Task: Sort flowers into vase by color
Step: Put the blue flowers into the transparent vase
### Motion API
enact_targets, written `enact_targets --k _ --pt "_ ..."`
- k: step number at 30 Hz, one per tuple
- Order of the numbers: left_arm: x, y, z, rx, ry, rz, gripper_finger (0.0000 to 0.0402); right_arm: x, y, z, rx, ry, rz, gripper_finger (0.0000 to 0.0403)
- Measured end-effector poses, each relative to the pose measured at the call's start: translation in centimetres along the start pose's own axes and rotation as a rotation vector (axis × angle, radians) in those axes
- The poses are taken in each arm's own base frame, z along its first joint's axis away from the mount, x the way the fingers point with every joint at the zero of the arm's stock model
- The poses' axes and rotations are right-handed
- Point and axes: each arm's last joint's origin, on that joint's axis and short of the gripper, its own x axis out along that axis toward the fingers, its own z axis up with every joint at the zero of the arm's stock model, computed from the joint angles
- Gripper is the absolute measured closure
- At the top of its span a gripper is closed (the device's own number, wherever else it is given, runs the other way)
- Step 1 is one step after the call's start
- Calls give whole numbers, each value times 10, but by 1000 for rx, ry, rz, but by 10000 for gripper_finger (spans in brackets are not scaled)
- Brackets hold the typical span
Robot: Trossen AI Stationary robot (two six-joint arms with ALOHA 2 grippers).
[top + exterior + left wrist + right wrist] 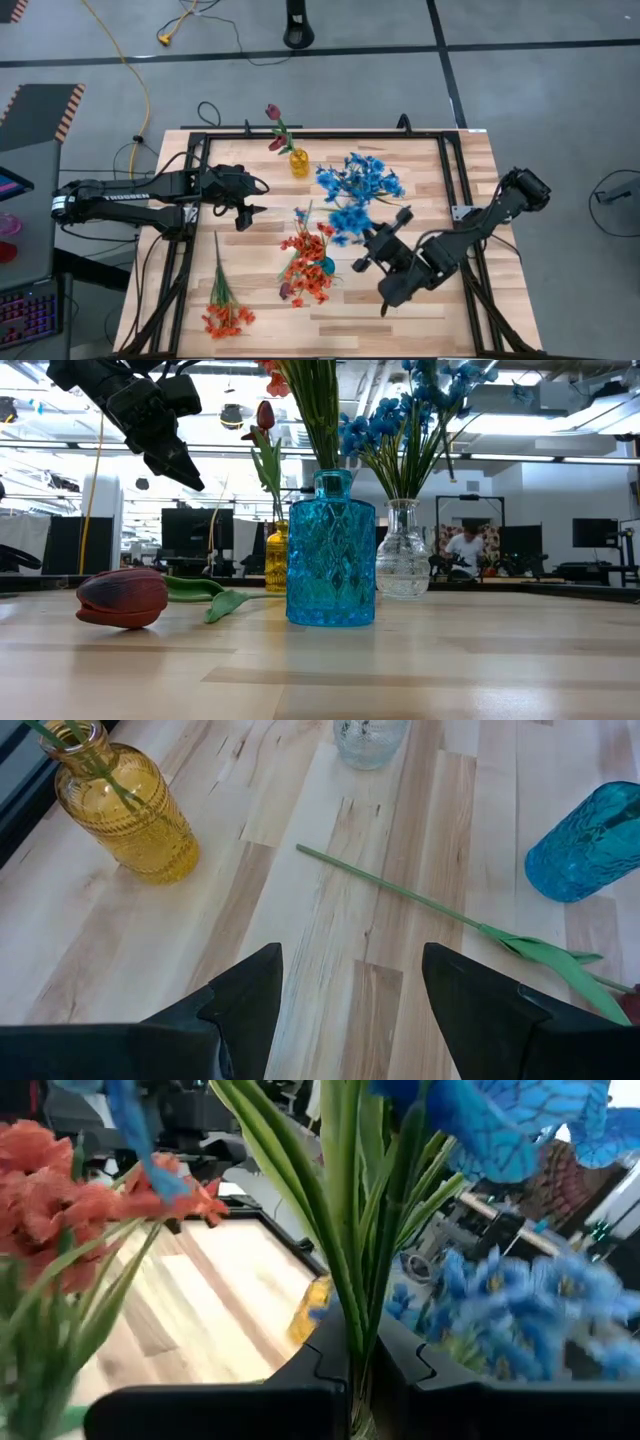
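My right gripper [372,240] is shut on a spray of blue flowers [350,222], held in the air between the blue vase [326,266] and the clear vase [404,565]. Orange-red flowers [305,255] stand in the blue vase. More blue flowers [362,180] fill the clear one. A maroon tulip [272,112] stands in the yellow vase [299,162]. Another maroon tulip [122,598] lies on its side on the table, stem [400,890] flat. An orange-red spray [225,305] lies near the front left. My left gripper [248,215] hangs open above the table's left half, over bare wood. My right gripper pinches the blue spray's bundle of green stems [345,1310] between its two fingers. The fingers are about level and lie across the stems. The blossoms [500,1120] stand above the fingers, and the spray is lifted clear of the table. Its lower stem end is hidden below the fingers.
A black metal frame [445,170] runs round the wooden table top. Bare wood lies between my left gripper and the yellow vase [125,815], and along the near edge [400,680]. A person sits far off in the room [465,550].
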Motion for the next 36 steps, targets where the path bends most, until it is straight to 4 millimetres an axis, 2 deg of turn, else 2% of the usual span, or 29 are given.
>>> enact_targets --k 8,13,21,29,33,36 --pt "0 0 0 0 0 0 174 3 -1 3 -51 -5 -14 360" --pt "0 0 0 0 -1 0 174 12 -3 3 -45 8 -37 360" --pt "0 0 0 0 -4 0 174 41 -10 5 -87 64 -37 360" --pt "0 0 0 -9 -4 0 174 72 -21 32 -102 7 135 360" --pt "0 0 0 -8 -3 0 174 72 -32 37 -90 -3 166 360" --pt "0 0 0 -8 -3 0 174 66 -37 32 -92 42 165 360"
